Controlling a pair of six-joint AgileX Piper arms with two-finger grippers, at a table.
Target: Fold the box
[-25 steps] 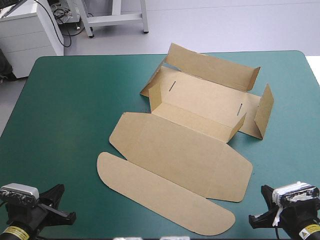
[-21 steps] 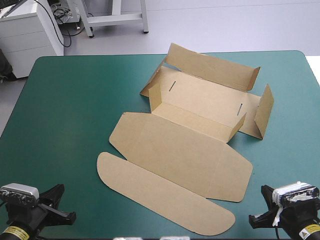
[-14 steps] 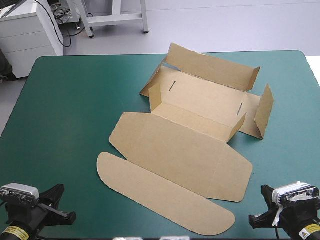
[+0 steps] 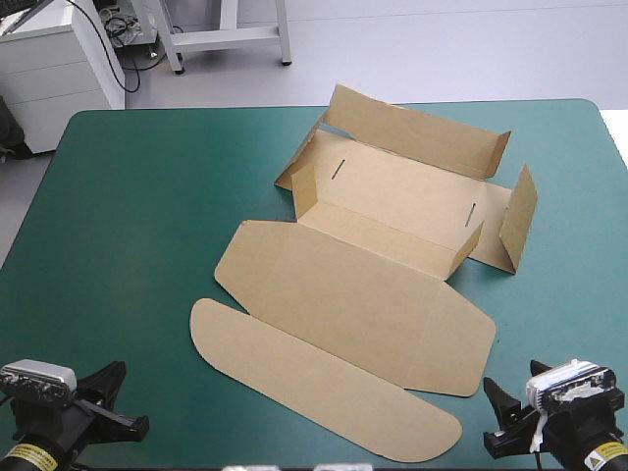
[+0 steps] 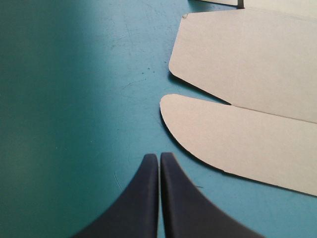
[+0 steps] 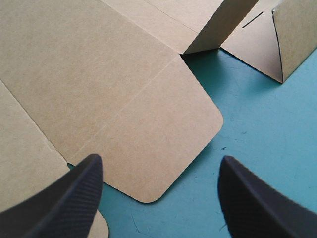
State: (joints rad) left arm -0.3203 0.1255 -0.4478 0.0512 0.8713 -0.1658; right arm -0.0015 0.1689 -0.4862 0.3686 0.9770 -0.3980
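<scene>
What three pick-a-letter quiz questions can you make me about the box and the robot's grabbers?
1. Where is the box's long rounded flap?
A) nearest the robot
B) at the far edge
C) standing upright

2. How many slits are in the box's floor?
A) one
B) two
C) five

3. How is the left gripper?
A) shut
B) wide open
C) holding the box

Answers:
1 A: the flap lies flat on the teal-green cover, on the robot's side of the box.
2 B: the high view shows two dark slits.
3 A: its black fingers meet in one pointed arch, with nothing between them.
</scene>
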